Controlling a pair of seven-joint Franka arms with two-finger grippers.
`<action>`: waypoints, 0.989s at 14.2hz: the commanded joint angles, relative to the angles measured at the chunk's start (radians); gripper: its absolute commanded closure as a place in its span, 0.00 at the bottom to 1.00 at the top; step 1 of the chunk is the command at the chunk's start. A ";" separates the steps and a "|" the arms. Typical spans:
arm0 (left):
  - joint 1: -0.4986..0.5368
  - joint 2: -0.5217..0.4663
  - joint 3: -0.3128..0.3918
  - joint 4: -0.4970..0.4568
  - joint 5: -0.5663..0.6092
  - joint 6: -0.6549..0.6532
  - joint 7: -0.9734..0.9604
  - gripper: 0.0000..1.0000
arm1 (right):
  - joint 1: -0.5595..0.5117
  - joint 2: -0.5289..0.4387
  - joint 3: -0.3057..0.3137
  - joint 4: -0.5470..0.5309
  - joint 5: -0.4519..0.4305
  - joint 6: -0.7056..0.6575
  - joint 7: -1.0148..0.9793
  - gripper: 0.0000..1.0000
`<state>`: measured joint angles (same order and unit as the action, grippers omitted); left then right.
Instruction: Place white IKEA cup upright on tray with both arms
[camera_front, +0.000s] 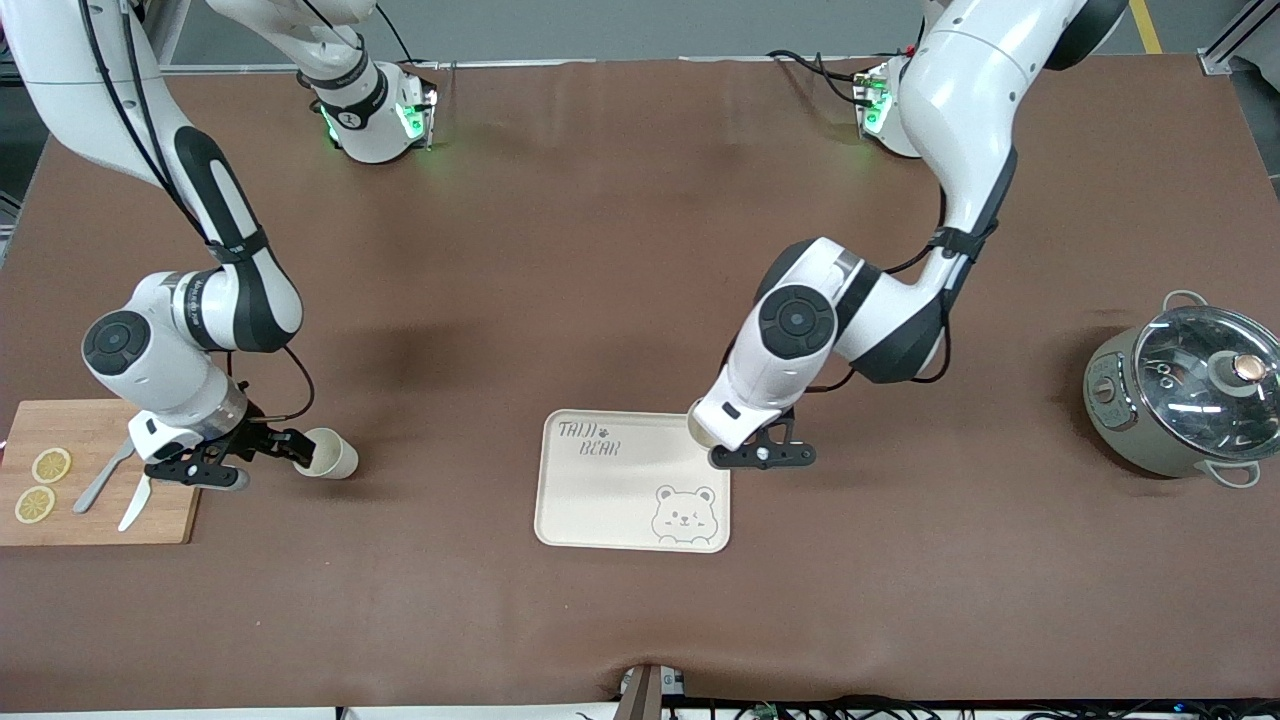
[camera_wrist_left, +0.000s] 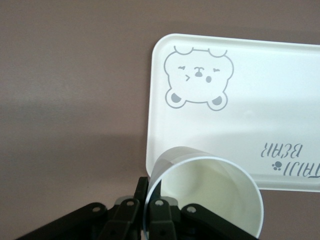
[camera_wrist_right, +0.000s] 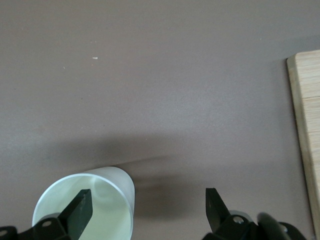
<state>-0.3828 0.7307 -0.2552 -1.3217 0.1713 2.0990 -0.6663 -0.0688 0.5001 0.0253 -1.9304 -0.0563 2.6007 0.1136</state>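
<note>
The cream tray (camera_front: 610, 500) with a bear face lies mid-table; it also shows in the left wrist view (camera_wrist_left: 250, 100). My left gripper (camera_front: 715, 440) is shut on the rim of a white cup (camera_front: 698, 430), one finger inside and one outside, held over the tray's edge at the left arm's end. The left wrist view shows this grip (camera_wrist_left: 150, 190) and the cup's open mouth (camera_wrist_left: 210, 195). A second white cup (camera_front: 330, 453) lies on the table beside the wooden board, mouth toward my right gripper (camera_front: 290, 445). That gripper (camera_wrist_right: 147, 195) is open, one finger inside the cup (camera_wrist_right: 115, 185).
A wooden cutting board (camera_front: 90, 520) with lemon slices and two knives lies at the right arm's end; its edge shows in the right wrist view (camera_wrist_right: 307, 125). A grey pot with a glass lid (camera_front: 1180, 400) stands at the left arm's end.
</note>
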 joint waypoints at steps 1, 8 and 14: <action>-0.021 0.042 0.013 0.064 0.017 -0.008 -0.015 1.00 | 0.000 0.024 0.005 0.005 -0.013 0.007 -0.003 0.00; -0.031 0.107 0.025 0.059 0.017 0.130 -0.030 1.00 | -0.005 0.043 0.007 0.005 -0.031 -0.010 -0.003 0.00; -0.033 0.131 0.025 0.052 0.020 0.188 -0.032 1.00 | -0.002 0.028 0.008 0.013 -0.030 -0.031 -0.003 0.62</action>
<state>-0.3986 0.8475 -0.2449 -1.2938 0.1713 2.2701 -0.6697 -0.0672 0.5434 0.0281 -1.9198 -0.0727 2.5918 0.1121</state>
